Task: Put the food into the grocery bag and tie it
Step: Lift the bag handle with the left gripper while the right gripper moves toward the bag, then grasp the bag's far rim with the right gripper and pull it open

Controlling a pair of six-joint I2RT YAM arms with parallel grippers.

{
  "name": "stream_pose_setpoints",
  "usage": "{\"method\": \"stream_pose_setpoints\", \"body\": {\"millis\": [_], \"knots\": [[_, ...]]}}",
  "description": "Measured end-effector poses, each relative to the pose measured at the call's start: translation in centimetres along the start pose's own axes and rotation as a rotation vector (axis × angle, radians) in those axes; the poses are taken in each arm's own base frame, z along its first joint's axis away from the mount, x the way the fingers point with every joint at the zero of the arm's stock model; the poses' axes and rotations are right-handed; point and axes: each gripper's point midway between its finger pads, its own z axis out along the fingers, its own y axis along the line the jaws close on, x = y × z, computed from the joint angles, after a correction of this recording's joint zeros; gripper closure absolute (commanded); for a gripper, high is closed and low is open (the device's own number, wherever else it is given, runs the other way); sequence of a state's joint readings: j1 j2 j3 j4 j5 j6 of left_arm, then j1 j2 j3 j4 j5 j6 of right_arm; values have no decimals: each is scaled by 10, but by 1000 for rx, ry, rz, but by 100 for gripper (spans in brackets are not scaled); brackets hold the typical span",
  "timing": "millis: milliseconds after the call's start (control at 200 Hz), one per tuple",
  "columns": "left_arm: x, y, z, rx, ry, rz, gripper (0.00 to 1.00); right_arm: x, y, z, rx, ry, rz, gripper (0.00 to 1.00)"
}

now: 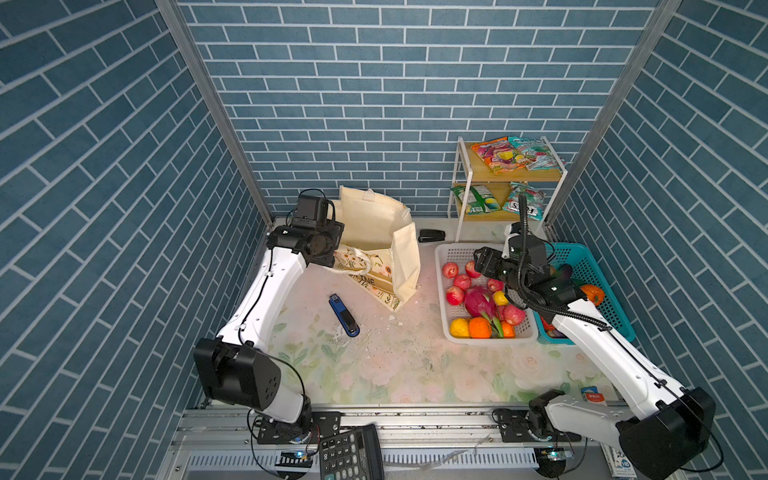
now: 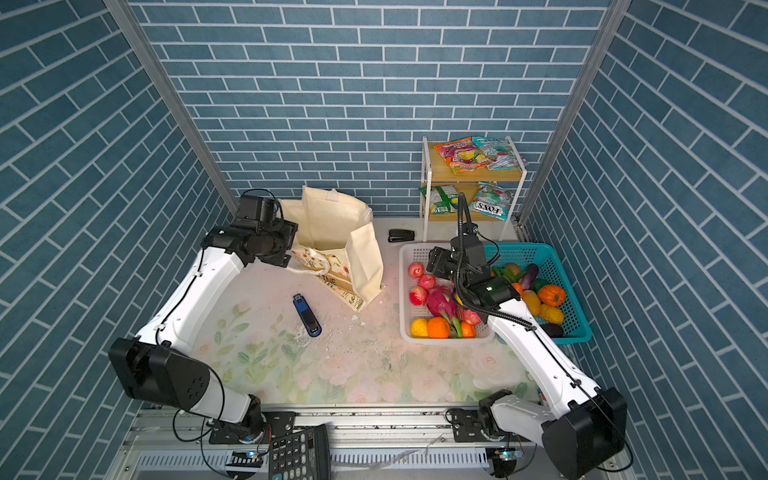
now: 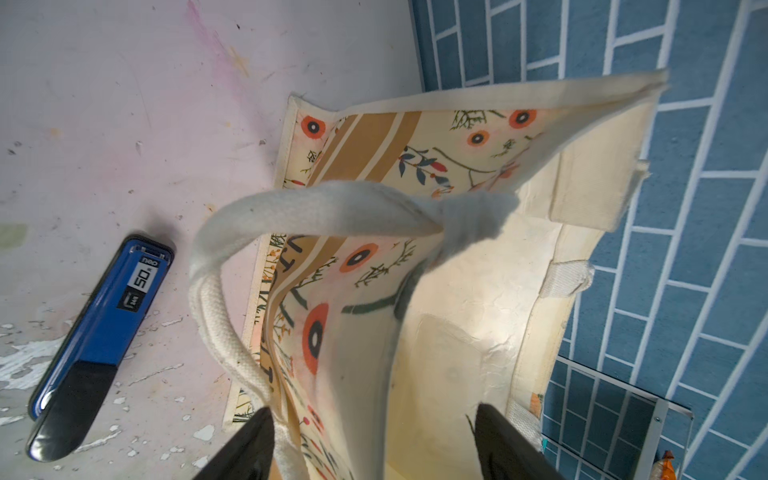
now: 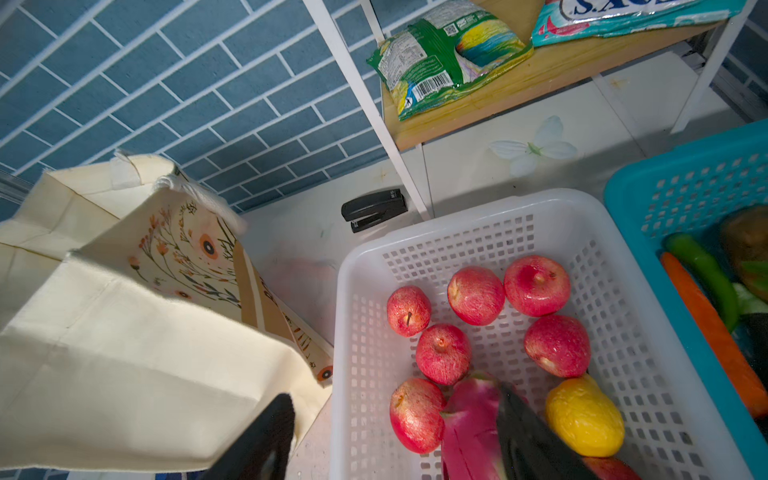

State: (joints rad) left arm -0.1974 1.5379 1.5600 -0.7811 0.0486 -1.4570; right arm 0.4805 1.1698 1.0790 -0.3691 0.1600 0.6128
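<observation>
The dragon fruit (image 1: 480,302) lay in the white basket (image 1: 490,337) among apples (image 4: 476,295), with the oranges (image 1: 480,327) at the basket's near end. Its long axis ran roughly from the back of the basket to the front, green tip toward the robot.

The right gripper (image 4: 395,395) hung just above it, jaws spread wide and empty. In the wrist view the fruit showed low between the fingers, its length lying along the gripper's reach. A straight drop would likely close the jaws across its narrow width. This arm was plainly the nearer one.

The bag (image 1: 370,216) stood to the left of the basket, near it, mouth open upward. The left gripper (image 3: 374,409) was at its rim, jaws apart with the front wall and the strap (image 3: 316,212) between them, pinching nothing that I could see.

The packets (image 1: 496,156) lay on both shelves behind the basket, well clear of both arms.
</observation>
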Motion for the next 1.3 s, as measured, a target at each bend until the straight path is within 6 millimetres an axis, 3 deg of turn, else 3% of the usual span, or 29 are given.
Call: {"method": "stream_pose_setpoints", "body": {"millis": [180, 325, 380, 485, 635, 820, 960, 1300], "knots": [[8, 10, 22, -58, 52, 12, 33, -2, 4, -4, 24, -15, -19, 23], [12, 12, 29, -77, 99, 45, 65, 1, 5, -6, 40, -13, -33, 24], [14, 8, 32, -76, 121, 85, 72, 3, 5, -7, 47, -8, -39, 24], [21, 1, 34, -63, 184, 169, 75, 0, 9, -10, 48, -1, -46, 26], [32, -2, 31, -58, 290, 359, 82, -27, 33, -16, 13, -17, -41, 27], [50, 16, 22, -53, 421, 550, 84, -50, 72, -7, -56, 25, -37, 28], [67, 39, 10, -41, 523, 613, 84, -50, 100, 10, -97, 98, -54, 27], [85, 57, -32, -13, 637, 726, 83, -31, 137, 52, -135, 256, -133, 24]]}}
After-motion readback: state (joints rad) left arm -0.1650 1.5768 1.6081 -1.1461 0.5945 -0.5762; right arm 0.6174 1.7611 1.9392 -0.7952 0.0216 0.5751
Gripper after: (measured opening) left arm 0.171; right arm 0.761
